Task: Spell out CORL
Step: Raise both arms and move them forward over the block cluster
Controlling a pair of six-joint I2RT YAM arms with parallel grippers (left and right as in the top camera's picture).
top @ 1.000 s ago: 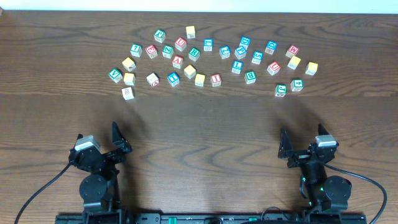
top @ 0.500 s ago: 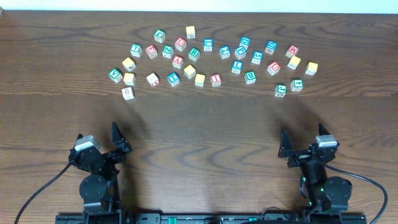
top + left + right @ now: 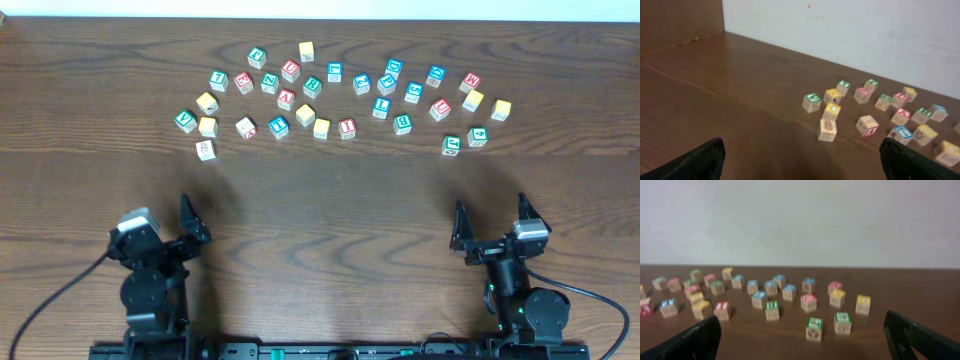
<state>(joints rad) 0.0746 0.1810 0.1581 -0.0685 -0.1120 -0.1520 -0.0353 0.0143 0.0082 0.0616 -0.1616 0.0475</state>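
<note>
The left gripper [image 3: 157,225] and the right gripper [image 3: 491,215] are both seen with jaws spread wide and nothing held between them, each poised over bare table [image 3: 330,230]. In each wrist view only the two dark fingertips are shown, at the lower corners. Well ahead of both grippers, the letter cubes [image 3: 340,95] are scattered in a loose band, all apart from the fingers. The full spread and both arms are given only by the overhead view. A pale cube [image 3: 826,130] is shown nearest in the left wrist view, with a white wall [image 3: 850,35] behind the scatter. Two green-topped cubes [image 3: 814,328] are shown nearest in the right wrist view, side by side. Several yellow-topped cubes [image 3: 305,115] are mixed among red, green and blue faces. A green-lettered cube [image 3: 313,87] and a blue-lettered cube [image 3: 380,107] lie mid-band, roughly between the two grippers' lines. The letters cannot be read with certainty at this size.
</note>
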